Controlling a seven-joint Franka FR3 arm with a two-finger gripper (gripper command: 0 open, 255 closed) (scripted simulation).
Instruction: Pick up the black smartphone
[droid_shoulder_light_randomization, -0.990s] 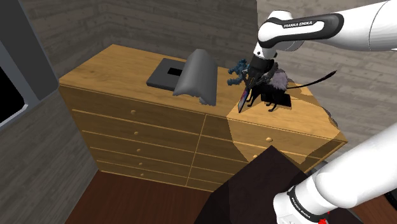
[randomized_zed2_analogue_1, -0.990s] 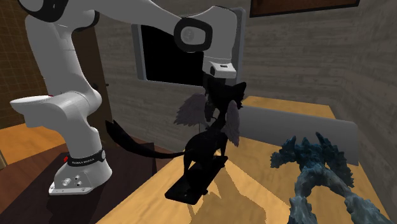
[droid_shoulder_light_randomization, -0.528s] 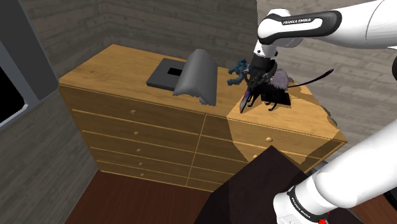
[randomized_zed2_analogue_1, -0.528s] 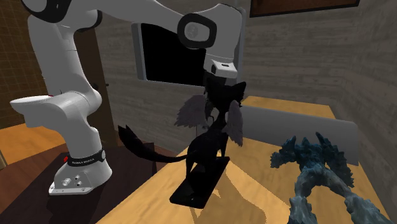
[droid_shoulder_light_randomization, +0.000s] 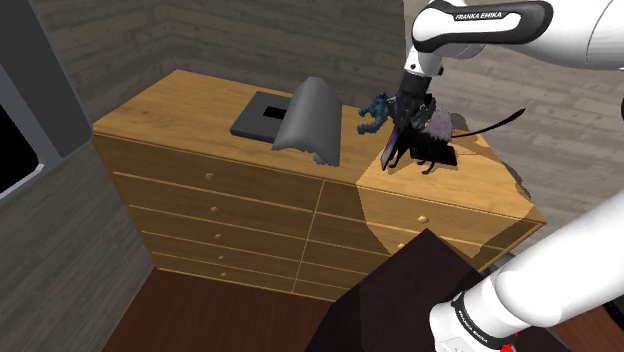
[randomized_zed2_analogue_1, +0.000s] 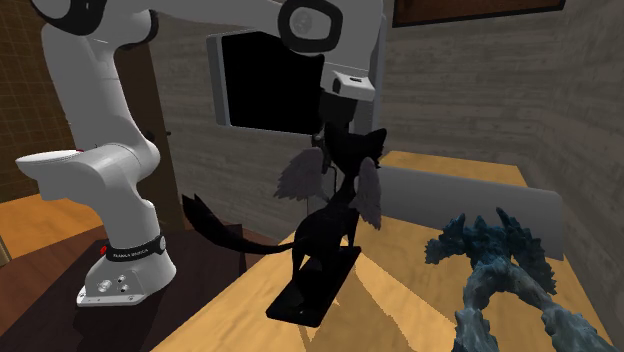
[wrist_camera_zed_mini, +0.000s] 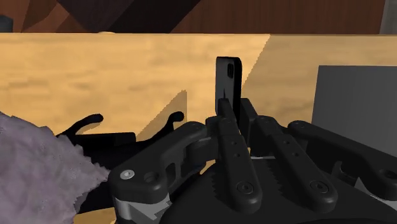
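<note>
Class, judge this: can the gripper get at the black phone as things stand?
Yes, it seems so: the gripper appears closed on the phone's lower end, holding it over the dresser. The winged cat figure stands beside them, not between.

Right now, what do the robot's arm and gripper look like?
The arm is glossy white with rounded links and dark joints; a black band carries white FRANKA EMIKA lettering. Its base has another lettered black band and a small red dot. The gripper is all black, with two slim fingers studded with round screws.
</note>
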